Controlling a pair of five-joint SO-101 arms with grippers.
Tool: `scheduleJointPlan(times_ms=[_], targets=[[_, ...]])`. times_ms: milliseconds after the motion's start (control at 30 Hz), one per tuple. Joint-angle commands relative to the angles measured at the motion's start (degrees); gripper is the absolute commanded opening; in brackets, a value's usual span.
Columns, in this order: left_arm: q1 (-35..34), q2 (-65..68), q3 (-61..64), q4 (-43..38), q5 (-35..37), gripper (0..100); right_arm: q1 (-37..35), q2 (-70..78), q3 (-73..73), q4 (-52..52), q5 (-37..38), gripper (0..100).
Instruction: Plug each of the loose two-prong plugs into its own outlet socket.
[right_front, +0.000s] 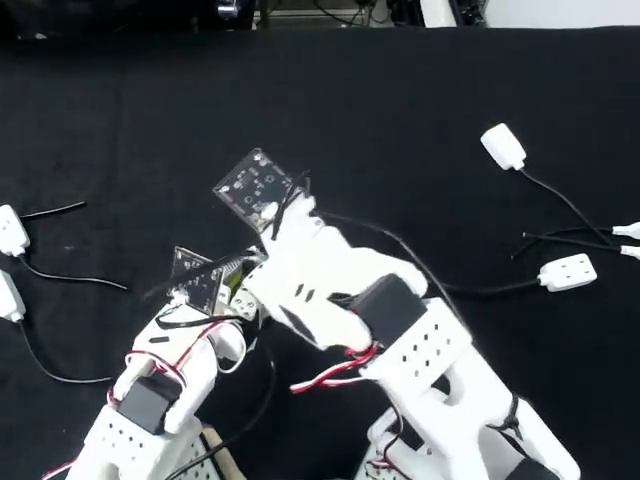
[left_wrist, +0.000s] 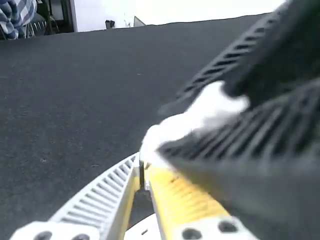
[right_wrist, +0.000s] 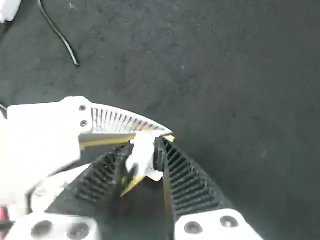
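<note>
Right gripper (right_wrist: 144, 145) has its black fingers clamped narrow on a small white plug (right_wrist: 142, 156). Left gripper (left_wrist: 140, 164) meets it tip to tip; its white and yellow fingers are shut, with their tips just short of the same plug, which sits low over the table (right_front: 350, 100), near its front and just left of centre.

From above, we cannot see the grip itself. The right arm (right_front: 400, 330) leans in over it, and its camera board (right_front: 255, 185) sits right on top. The left arm (right_front: 170, 370) comes up beside it with a second board (right_front: 195, 272).

A black cord (right_front: 420, 265) runs from under the right arm out to a white socket (right_front: 568, 272) lying flat, well to the right. A far socket (right_front: 503, 147) lies beyond it, its own cord trailing to the right edge. Two white blocks (right_front: 10, 232) with cords lie at the left edge, well apart from the arms; whether they are plugs or sockets we cannot tell. More small white ends (right_front: 630, 232) poke in at the right edge.
</note>
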Motion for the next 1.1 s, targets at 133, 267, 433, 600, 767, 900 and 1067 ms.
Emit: scheduleJointPlan(times_ms=[133,267,433,600,767,900,1067], targets=[[-0.66,-0.53,0.92,-0.18,-0.18,3,4.31,-0.48,-5.23,7.47,0.18,1.2],[-0.66,-0.53,0.92,-0.18,-0.18,3,4.48,-0.48,-5.49,8.09,0.18,1.2],[-0.92,-0.53,0.92,-0.18,-0.18,3,4.57,-0.22,-5.49,8.09,1.58,1.2],[-2.24,-0.53,0.92,-0.18,-0.18,3,4.57,-0.13,-5.67,5.27,1.23,1.2],[-1.98,-0.44,0.92,0.0,-0.09,3,4.84,-0.04,-5.32,-0.53,1.14,1.2],[-1.8,-0.53,0.92,1.41,-0.09,3,4.57,-0.04,-5.32,-1.41,1.14,1.2],[-0.48,-0.53,0.92,1.93,-0.18,3,2.46,-0.22,-5.32,-0.09,1.67,1.2]])
